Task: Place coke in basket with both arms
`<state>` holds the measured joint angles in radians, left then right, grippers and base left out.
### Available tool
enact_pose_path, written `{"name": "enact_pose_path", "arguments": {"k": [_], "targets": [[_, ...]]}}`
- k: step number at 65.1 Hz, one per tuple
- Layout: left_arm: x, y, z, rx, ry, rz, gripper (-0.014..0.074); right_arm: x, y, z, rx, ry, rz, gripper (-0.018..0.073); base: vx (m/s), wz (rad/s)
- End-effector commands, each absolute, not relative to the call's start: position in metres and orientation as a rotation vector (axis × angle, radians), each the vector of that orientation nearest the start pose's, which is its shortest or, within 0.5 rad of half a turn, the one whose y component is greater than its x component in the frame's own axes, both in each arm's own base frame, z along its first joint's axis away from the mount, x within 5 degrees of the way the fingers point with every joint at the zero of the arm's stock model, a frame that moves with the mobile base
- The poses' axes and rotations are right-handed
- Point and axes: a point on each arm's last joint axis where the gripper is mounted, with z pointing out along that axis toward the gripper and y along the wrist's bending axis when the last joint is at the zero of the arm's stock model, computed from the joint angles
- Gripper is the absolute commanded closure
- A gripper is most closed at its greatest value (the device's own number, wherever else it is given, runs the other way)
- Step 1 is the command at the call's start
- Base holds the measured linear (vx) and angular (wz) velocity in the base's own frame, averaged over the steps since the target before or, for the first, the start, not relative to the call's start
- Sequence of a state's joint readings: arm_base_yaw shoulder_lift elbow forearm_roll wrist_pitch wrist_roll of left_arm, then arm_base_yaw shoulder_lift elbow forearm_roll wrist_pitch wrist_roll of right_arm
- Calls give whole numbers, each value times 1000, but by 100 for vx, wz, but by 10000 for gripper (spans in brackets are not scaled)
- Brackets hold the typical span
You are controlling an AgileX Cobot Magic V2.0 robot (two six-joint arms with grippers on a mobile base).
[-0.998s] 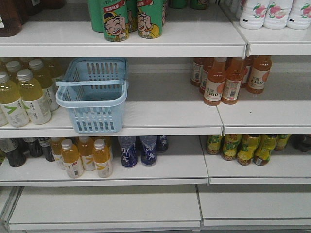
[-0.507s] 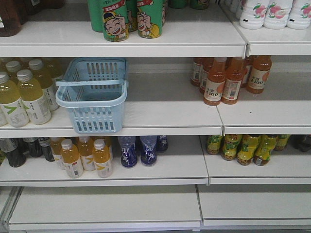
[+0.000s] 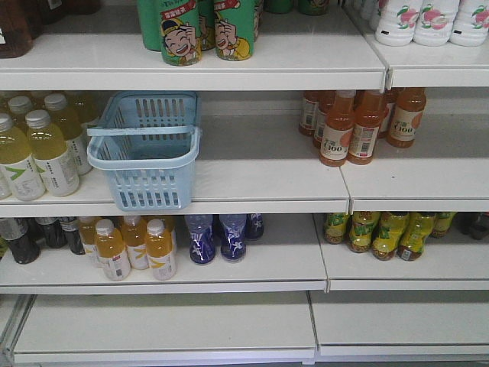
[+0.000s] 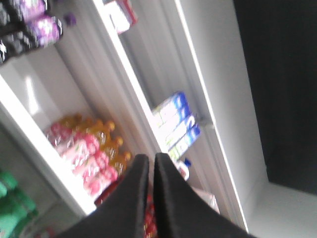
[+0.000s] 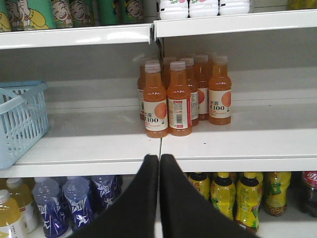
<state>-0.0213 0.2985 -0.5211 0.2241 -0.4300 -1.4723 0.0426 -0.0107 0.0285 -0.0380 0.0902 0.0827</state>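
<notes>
Left gripper [image 4: 151, 158] and right gripper [image 5: 159, 157] pressed together, empty; what looks like a coke in view.
The basket [image 3: 149, 187] sits at the middle shelf's [image 3: 267, 176] front edge, near its left end; a clumsy drop could tip it off.

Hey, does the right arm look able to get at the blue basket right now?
Probably yes: the basket sits left of the right gripper, with only bare shelf between, though its jaws are shut.
</notes>
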Motion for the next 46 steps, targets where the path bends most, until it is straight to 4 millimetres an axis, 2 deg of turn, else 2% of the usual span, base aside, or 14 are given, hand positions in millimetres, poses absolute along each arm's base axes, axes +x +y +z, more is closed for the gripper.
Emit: {"name": "enact_pose_path", "arguments": {"k": [1,12,24,33,46], "targets": [[70,-20,408,-376,852,-1328,496,56,2,201,-5,1512,58,564,0,0],[135,-30,385,-459,1058,-1416,311,56,2,201,-5,1513,58,564,0,0],[188,-36,356,-534,1154,-1503,133,56,2,201,-5,1513,58,564,0,0],[227,-37,322,-659,1252,-1514,111,56,2,201,-5,1513,58,564,0,0],[276,-31,271,-855,1171,-1605,111,56,2,201,-5,1513,58,564,0,0]]}}
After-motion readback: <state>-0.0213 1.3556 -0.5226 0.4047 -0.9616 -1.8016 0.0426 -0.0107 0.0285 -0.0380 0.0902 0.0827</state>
